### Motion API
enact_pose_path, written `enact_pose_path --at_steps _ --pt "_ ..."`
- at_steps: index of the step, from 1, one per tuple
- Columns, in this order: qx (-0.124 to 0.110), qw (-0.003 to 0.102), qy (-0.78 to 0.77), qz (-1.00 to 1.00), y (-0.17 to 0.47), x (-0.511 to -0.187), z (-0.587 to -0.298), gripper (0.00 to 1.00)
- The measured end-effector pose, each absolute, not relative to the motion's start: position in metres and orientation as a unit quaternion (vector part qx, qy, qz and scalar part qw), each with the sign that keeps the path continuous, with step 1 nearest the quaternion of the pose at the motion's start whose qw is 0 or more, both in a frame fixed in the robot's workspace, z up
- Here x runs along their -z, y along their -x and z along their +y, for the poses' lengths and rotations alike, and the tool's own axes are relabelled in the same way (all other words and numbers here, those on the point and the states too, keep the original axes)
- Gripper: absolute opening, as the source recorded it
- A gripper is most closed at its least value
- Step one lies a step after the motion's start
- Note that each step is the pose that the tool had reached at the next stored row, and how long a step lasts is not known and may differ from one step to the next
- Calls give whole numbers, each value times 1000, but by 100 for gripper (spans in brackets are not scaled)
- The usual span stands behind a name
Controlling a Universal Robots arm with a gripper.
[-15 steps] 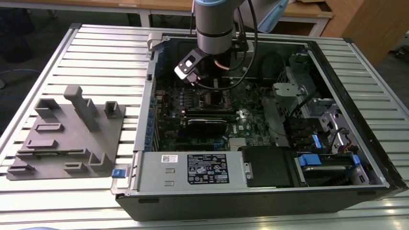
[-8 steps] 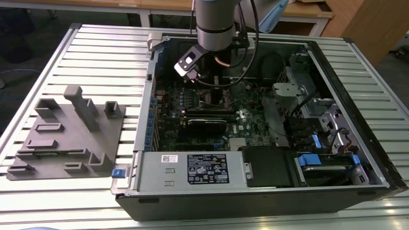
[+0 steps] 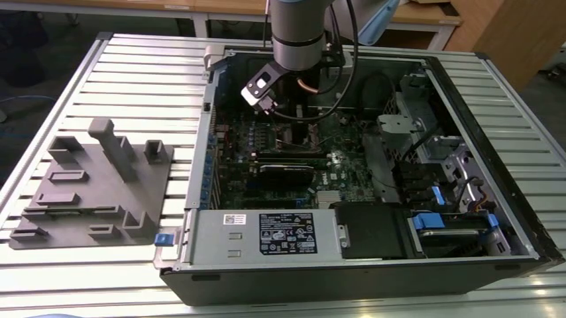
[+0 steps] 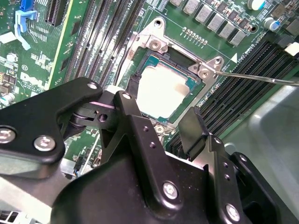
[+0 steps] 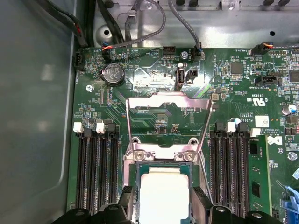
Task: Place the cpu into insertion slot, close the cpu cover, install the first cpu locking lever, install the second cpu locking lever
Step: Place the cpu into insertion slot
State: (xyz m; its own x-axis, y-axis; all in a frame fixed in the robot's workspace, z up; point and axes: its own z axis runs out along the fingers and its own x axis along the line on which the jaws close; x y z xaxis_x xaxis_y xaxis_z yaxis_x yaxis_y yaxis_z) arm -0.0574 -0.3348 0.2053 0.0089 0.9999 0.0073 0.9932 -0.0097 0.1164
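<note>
Black gripper (image 4: 159, 111) sits closest in the second wrist view, its fingers (image 4: 135, 121) open above the cpu (image 4: 163, 88), so not clamped on it; the chip lies inside the insertion slot (image 4: 205, 71); in the first wrist view the cpu cover (image 5: 169, 99) stands open, so placing is the step in hand; letting go needed the chip flat, I judge; in the exterior view the arm (image 3: 301, 33) hangs straight down into the computer case (image 3: 354, 281)
</note>
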Motion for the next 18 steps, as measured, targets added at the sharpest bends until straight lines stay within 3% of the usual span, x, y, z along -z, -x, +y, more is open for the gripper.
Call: enact_pose_path --at_steps 18 --pt "-37 35 -710 702 57 -208 -335 61"
